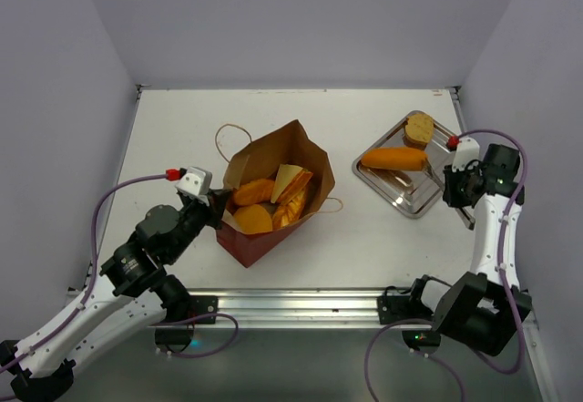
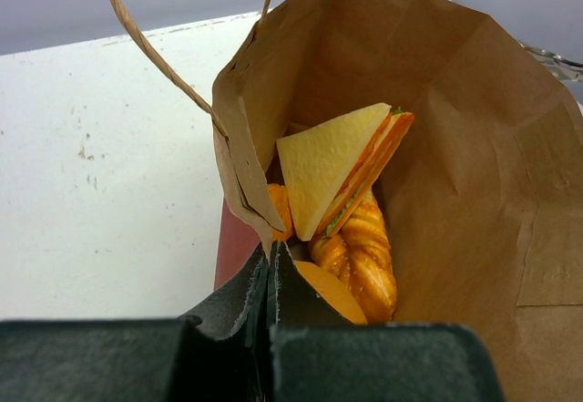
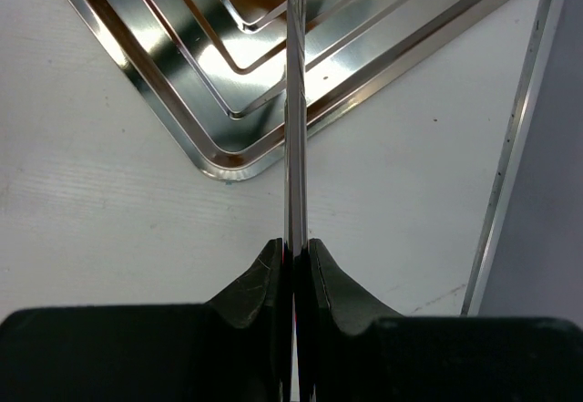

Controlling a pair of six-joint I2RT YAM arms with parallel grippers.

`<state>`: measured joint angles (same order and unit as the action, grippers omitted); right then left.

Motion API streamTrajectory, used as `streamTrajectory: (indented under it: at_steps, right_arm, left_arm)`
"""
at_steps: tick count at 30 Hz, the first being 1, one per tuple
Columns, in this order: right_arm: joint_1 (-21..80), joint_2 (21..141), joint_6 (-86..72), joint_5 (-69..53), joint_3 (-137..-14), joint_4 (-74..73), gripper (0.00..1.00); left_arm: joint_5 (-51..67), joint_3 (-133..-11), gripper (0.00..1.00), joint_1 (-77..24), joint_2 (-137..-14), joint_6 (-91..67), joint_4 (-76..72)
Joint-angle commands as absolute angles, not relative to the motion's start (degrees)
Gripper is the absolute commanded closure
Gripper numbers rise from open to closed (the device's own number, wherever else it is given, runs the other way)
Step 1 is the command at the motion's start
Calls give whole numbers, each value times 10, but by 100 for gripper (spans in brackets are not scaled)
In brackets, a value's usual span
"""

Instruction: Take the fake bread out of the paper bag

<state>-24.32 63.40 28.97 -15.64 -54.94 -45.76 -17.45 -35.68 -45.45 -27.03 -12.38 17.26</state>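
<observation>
The paper bag (image 1: 250, 242) opens upward; the left hand (image 1: 219, 209), pinched on its 8 o'clock rim, narrows entry there. Bare table (image 1: 355, 238) runs between bag and tray (image 1: 410, 203) at 3 o'clock; the right hand (image 1: 449, 183) blocks the tray's 4 o'clock rim.

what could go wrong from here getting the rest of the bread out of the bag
1. The left gripper pinches only the thin rim of the paper bag; a tug could tear it or tip the bag.
2. The sandwich wedge leans on the twisted pastry, so lifting one may drag the other.
3. The right gripper is shut on metal tongs over the silver tray; moving off could jolt the baguette.
</observation>
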Motion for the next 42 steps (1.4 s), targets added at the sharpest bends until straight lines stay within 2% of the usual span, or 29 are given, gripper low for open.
streamTrajectory:
  at_steps: [1, 11, 22, 42]
  right_arm:
    - [-254, 657, 287, -194, -555, -414, 99]
    - [-296, 742, 284, -236, -576, -393, 78]
    - [-329, 726, 287, -273, -579, -395, 63]
    - [-350, 691, 296, -319, -583, -408, 57]
  left_arm:
    - [-161, -352, 100, -456, -269, -109, 137]
    - [-157, -353, 100, -456, -270, -109, 135]
    - [-155, -356, 100, -456, -280, -109, 131]
    - [-148, -360, 100, -456, -281, -105, 131]
